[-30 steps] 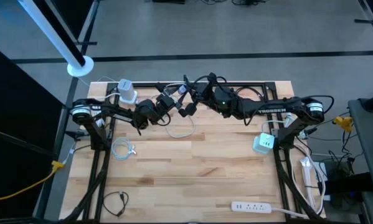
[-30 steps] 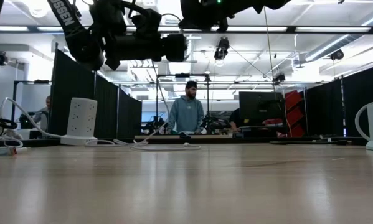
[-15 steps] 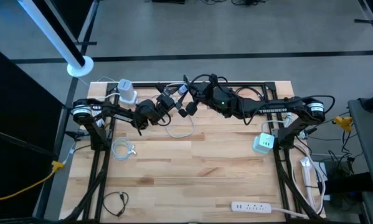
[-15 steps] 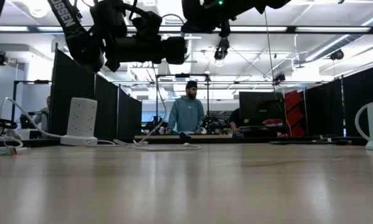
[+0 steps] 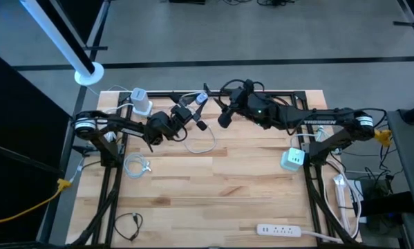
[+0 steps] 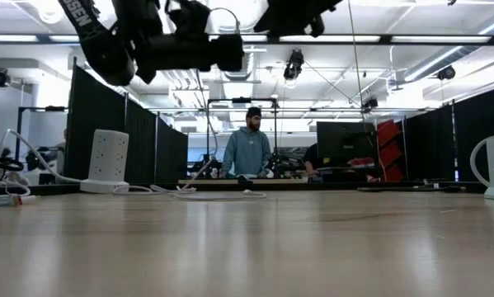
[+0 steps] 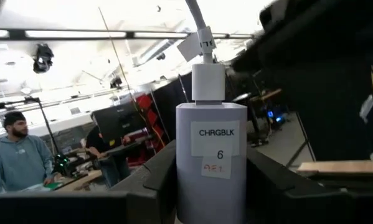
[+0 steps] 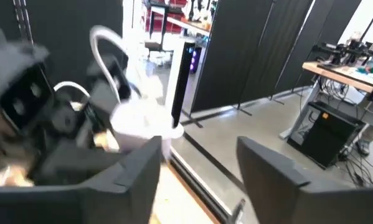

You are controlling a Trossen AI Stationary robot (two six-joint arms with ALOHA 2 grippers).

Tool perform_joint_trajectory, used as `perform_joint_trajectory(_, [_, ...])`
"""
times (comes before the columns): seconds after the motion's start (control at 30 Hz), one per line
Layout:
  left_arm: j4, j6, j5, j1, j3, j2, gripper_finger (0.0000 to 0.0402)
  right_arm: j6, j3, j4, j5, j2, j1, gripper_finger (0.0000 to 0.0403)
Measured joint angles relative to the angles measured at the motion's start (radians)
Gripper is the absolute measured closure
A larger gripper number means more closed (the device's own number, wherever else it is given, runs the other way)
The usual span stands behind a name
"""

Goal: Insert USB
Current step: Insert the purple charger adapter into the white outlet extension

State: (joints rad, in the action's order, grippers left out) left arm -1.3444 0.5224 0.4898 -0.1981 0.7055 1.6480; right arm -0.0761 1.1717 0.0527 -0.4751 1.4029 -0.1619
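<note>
In the left wrist view a white charger block (image 7: 211,162) labelled CHRGBLK sits between the fingers of my left gripper (image 7: 212,186), which is shut on it. A white USB plug (image 7: 208,81) sticks into the block's far end. Its tagged white cable (image 7: 195,15) leads away from it. In the high view my left gripper (image 5: 195,119) hovers over the table's far middle. My right gripper (image 5: 224,117) stands a short way to its right, open, with nothing between its fingers (image 8: 261,168). My left gripper pinches the charger block's two opposite sides (image 7: 183,180) between its two fingers. The fingers come from the table's left, about level and tipped slightly up, and lie along the block. The block is lifted clear of the table, its plugged end pointing away from the gripper.
A white power cube (image 5: 142,102) stands at the far left. A pale charger (image 5: 293,159) sits at the right, a power strip (image 5: 283,229) near the front edge, and a coiled white cable (image 5: 136,164) and a black cable (image 5: 127,223) at the left. A person (image 6: 252,153) stands beyond the table.
My right gripper has opened, let go at the USB plug and drawn back toward the table's right edge. The plug stays in the charger block, which my left gripper keeps holding in place.
</note>
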Motion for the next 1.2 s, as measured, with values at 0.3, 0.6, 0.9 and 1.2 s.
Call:
perform_joint_trajectory(0.3, [0.180,-0.065,0.001,0.012,0.002,-0.008,0.0282,0.100,-0.056,-0.084,0.002,-0.017,-0.008,0.0128])
perform_joint_trajectory(0.6, [0.339,-0.130,-0.004,0.014,0.018,0.011,0.0282,0.239,-0.111,-0.165,0.003,-0.022,-0.022,0.0086])
perform_joint_trajectory(0.9, [0.342,-0.143,-0.091,0.003,0.105,0.160,0.0282,0.421,-0.115,-0.423,0.004,-0.029,-0.004,0.0059])
perform_joint_trajectory(1.2, [0.354,-0.143,-0.099,0.005,0.136,0.232,0.0282,0.533,-0.130,-0.549,0.045,-0.054,0.027,0.0059])
